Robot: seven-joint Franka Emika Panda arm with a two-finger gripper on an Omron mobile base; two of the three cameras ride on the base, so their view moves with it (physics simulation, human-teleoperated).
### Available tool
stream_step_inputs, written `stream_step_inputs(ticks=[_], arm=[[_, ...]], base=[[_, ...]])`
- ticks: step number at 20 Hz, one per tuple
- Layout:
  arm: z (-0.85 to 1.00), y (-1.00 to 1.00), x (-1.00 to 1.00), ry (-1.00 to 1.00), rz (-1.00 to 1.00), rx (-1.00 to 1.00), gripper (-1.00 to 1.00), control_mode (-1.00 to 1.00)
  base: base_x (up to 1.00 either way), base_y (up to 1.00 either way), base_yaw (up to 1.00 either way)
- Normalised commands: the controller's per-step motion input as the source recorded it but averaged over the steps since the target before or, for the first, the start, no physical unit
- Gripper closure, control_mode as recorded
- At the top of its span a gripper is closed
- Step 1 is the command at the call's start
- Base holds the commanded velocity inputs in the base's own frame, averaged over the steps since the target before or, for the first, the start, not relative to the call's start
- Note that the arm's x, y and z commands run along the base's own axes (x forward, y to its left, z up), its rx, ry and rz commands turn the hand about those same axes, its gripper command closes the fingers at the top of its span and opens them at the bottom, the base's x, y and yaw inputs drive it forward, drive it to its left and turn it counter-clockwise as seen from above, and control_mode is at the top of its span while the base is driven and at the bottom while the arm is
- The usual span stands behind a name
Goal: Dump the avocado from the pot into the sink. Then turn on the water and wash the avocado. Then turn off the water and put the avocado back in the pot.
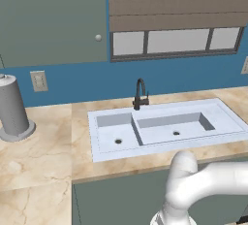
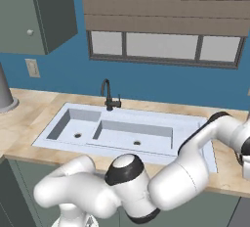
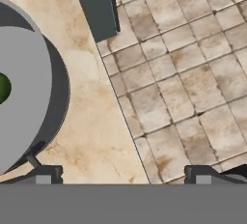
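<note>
Marble table (image 1: 43,146) runs along the blue wall, and I see the sink (image 1: 160,104) set into it, both basins dry and bare, the black faucet (image 1: 139,94) behind the divider. At the far left stands a tall grey cylinder (image 1: 12,107) on a round base. My arm bends off to the right past the sink. From the hand view I look down over the table's edge, tiled floor (image 3: 193,83) on one side and marble on the other. There sits the pot (image 3: 24,97), cut by the frame's left edge, with the avocado (image 3: 3,88) lying inside it as a green sliver. The tool (image 3: 120,175) has its tips spread wide, holding nothing, and it is well off to one side of the pot.

I judge this as the very first step: reaching for the pot, nothing dumped yet. Next I need to shift across toward the pot's rim, line the jaws on it or a loop handle, then descend.
</note>
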Motion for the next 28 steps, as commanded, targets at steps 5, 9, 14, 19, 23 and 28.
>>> stream_step_inputs(ticks=[5,9,14,19,23,28], arm=[[-0.25,-0.27,0.20,0.02,0.00,0.00,-1.00,-1.00],[-0.28,-0.25,0.28,0.05,0.00,0.00,-1.00,-1.00],[-0.19,-0.30,0.28,0.01,0.00,0.00,-1.00,-1.00],[-0.20,-0.32,0.21,0.00,0.00,0.00,-1.00,-1.00],[-0.24,-0.29,0.21,0.02,0.00,0.00,-1.00,-1.00],[-0.30,-0.28,0.24,0.05,0.00,0.00,-1.00,-1.00]], base=[[0.00,0.00,0.00],[0.00,0.00,0.00],[0.00,0.00,0.00],[0.00,0.00,0.00],[0.00,0.00,0.00],[0.00,0.00,0.00]])
